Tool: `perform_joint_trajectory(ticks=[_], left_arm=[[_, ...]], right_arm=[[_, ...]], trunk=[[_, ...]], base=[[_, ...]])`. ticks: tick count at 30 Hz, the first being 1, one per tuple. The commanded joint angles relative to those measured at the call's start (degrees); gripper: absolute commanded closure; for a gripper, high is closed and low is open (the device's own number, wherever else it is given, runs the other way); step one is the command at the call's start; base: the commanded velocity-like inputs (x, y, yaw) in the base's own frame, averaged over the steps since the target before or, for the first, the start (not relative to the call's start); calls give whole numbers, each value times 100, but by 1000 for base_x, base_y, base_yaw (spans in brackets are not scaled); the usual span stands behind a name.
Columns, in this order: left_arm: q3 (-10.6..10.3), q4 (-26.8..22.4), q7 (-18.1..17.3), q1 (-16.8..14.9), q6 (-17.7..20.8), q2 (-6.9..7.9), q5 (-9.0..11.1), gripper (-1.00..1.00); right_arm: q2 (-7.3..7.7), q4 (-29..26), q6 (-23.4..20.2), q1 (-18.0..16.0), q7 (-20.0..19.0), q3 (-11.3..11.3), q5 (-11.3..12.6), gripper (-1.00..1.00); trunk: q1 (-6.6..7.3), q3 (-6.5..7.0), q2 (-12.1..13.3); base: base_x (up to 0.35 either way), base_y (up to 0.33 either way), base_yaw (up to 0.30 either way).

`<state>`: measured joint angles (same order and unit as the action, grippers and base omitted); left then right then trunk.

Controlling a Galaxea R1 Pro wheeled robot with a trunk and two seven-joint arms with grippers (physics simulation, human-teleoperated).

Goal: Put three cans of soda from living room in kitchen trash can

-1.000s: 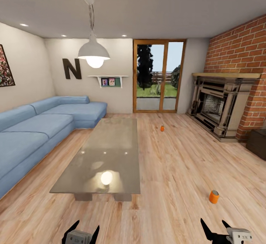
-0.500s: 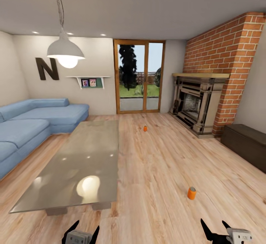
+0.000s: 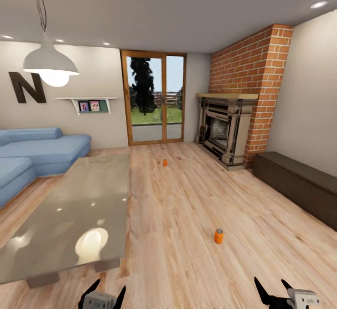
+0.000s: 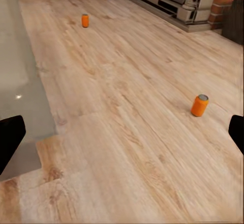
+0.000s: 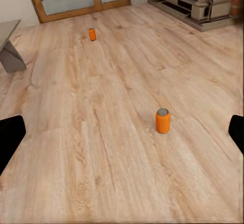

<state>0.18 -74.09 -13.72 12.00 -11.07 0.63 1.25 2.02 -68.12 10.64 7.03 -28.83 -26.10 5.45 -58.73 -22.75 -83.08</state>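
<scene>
View swung right; cans (image 3: 218, 236) (image 3: 164, 162) upright.

I'm looking at a warm wood-plank floor (image 3: 196, 206), glass coffee table (image 3: 79, 206) near left, blue sofa (image 3: 32, 152) behind it, brick fireplace (image 3: 234, 112) far right, glass doors (image 3: 154, 98) at the back.

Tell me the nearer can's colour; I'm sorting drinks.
Orange with a grey top, clearest in the right wrist view.

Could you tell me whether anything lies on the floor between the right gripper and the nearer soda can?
Nothing: in the right wrist view, only bare wood floor stretches from the right gripper to the nearer can of soda.
</scene>
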Motion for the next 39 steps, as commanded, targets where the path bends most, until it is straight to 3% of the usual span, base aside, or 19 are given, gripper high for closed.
perform_joint_trajectory(ticks=[1, 10, 13, 21, 39], left_arm=[[0, 0, 0, 1, 0, 0, 1, -100], [0, 0, 1, 2, 0, -3, 1, -100], [0, 0, 1, 2, 0, -2, 2, -100], [0, 0, 1, 2, 0, -1, 0, -100], [0, 0, 1, 3, 0, -7, -1, -100]], right_arm=[[0, 0, 0, 0, 2, 0, 0, -100], [2, 3, 0, 0, 1, -13, 0, -100], [1, 7, 1, -2, 0, -151, 0, -100], [0, 14, 0, -8, -5, -250, 0, -100], [0, 18, 0, -9, -4, -264, 0, -100]], trunk=[[0, 2, 0], [0, 20, 0], [0, 26, 0], [0, 42, 0], [0, 79, 0]], base=[[-210, -195, -246], [-231, -207, -246], [-237, -211, -246], [-239, -211, -246], [-245, -212, -246]])
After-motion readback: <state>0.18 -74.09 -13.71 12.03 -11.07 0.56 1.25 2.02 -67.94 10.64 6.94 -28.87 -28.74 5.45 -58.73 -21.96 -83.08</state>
